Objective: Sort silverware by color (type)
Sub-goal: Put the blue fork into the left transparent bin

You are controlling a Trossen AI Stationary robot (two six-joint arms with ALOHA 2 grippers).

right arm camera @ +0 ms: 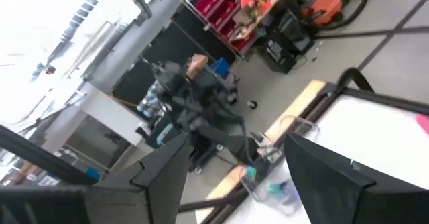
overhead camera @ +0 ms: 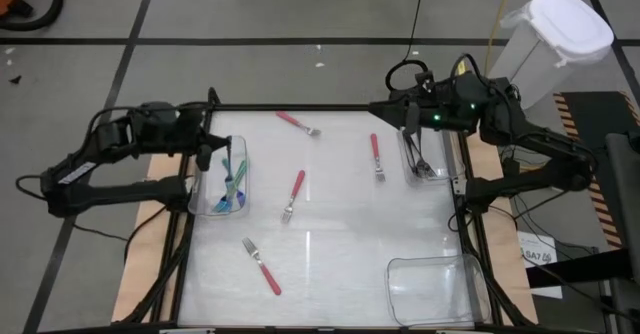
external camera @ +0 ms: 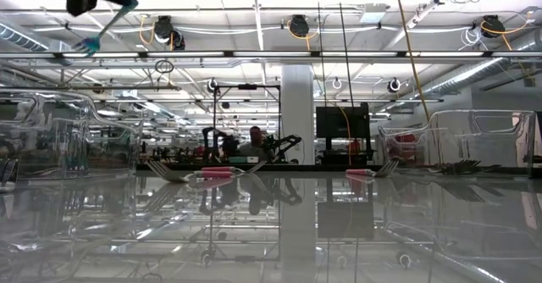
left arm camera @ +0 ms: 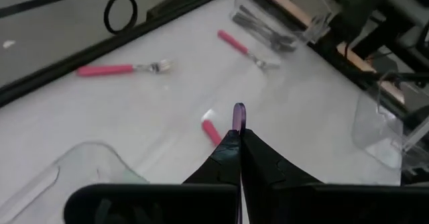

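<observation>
My left gripper (overhead camera: 226,158) hangs over the clear bin (overhead camera: 198,202) at the table's left edge, shut on a teal-blue fork (external camera: 108,24); the handle's end (left arm camera: 238,115) pokes out past the closed fingertips. Other teal forks (overhead camera: 233,190) lie in that bin. Several pink-handled forks lie loose on the table: one at the back (overhead camera: 298,123), one right of centre (overhead camera: 376,157), one in the middle (overhead camera: 293,194), one at the front (overhead camera: 262,265). My right gripper (overhead camera: 411,126) stands open and empty above the right bin (overhead camera: 446,170), which holds black forks (overhead camera: 424,162).
An empty clear bin (overhead camera: 436,286) sits at the table's front right corner. The black frame rail (overhead camera: 290,107) runs along the table's back edge. A white lidded waste bin (overhead camera: 556,32) stands off the table at the back right.
</observation>
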